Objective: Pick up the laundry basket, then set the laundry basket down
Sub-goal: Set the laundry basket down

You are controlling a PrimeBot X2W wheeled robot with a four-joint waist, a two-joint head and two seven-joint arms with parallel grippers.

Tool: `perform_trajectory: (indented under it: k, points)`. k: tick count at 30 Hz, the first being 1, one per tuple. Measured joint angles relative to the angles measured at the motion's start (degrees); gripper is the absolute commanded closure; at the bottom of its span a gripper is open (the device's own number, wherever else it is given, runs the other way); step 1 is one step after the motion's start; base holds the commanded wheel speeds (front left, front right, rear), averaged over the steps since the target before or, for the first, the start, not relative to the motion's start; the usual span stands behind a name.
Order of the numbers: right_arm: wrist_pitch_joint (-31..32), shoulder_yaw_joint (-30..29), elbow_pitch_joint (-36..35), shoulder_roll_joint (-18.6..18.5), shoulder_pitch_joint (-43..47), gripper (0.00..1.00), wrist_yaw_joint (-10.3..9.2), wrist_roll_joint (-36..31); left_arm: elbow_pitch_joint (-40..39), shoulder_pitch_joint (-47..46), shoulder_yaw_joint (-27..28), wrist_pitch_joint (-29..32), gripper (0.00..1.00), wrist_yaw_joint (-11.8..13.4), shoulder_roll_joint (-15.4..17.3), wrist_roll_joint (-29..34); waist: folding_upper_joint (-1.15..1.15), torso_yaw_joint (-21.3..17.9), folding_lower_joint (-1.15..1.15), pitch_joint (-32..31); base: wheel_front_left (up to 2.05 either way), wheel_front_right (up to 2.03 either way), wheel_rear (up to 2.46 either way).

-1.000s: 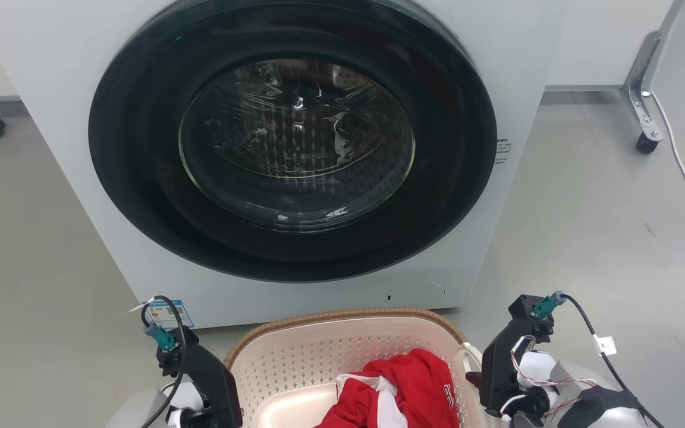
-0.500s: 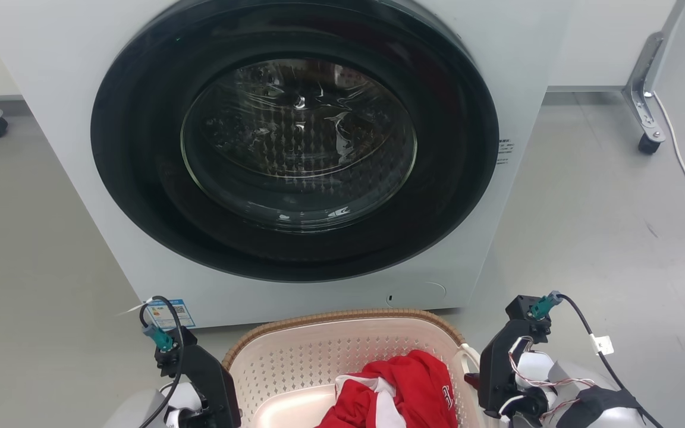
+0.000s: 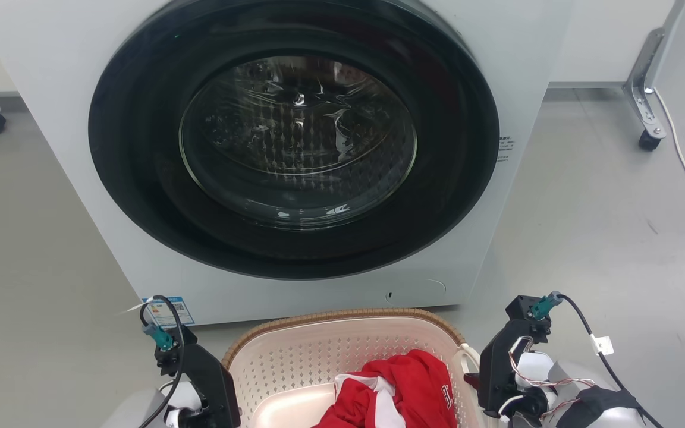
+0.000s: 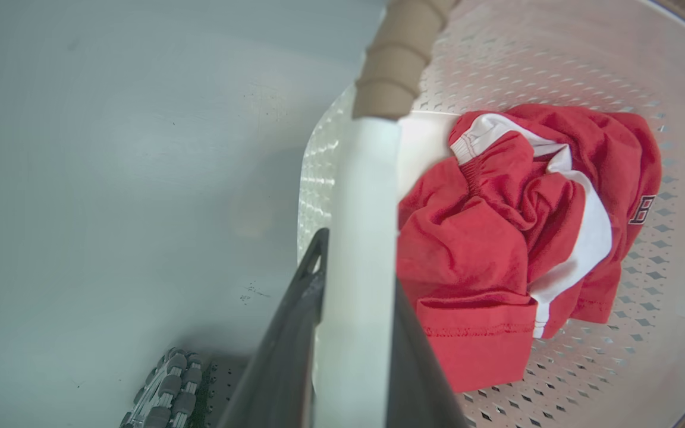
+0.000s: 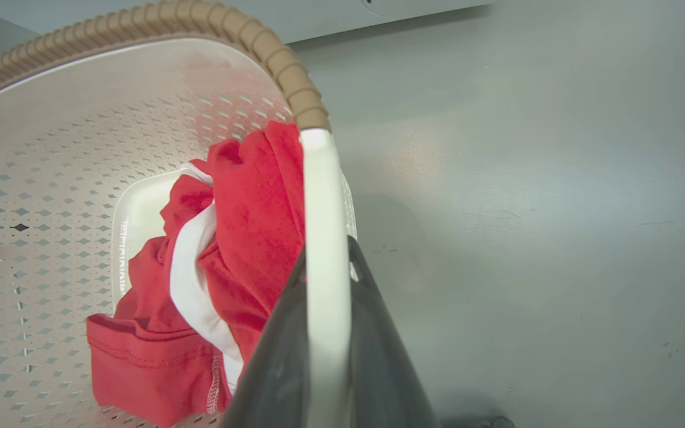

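- Both arms low, flanking the laundry basket [image 3: 342, 313] — wrists angled down at its sides.
- Left gripper [image 4: 357, 267] clamped on the white left handle [image 4: 361, 178], one finger each side.
- Right gripper [image 5: 326, 255] pinches the right handle [image 5: 317, 196] the same way.
- Basket just in front of the washer [image 3: 295, 148] — red garment [image 3: 405, 380] inside.

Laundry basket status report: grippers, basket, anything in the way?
Left gripper and right gripper shut on the laundry basket handles. Red garment inside. Washer close ahead.
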Motion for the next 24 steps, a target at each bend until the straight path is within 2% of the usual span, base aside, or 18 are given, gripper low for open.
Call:
perform_trajectory:
  k: [13,24]
  points:
    - [-2.23,0.38,-0.86,-0.23,-0.14,1.00,-0.01,0.81,-2.26,0.21,-1.03,-3.11,1.00,0.01,0.47,-0.08,0.00,-0.42,0.00,4.60,0.00,0.00,0.00]
    - [-7.40,0.43,-1.76,-0.26,-2.51,1.00,-0.79,0.49,-4.07,-0.91,-1.27,-10.27,1.00,0.00,0.81,0.44,0.00,-1.16,0.02,12.80,0.00,0.00,0.00]
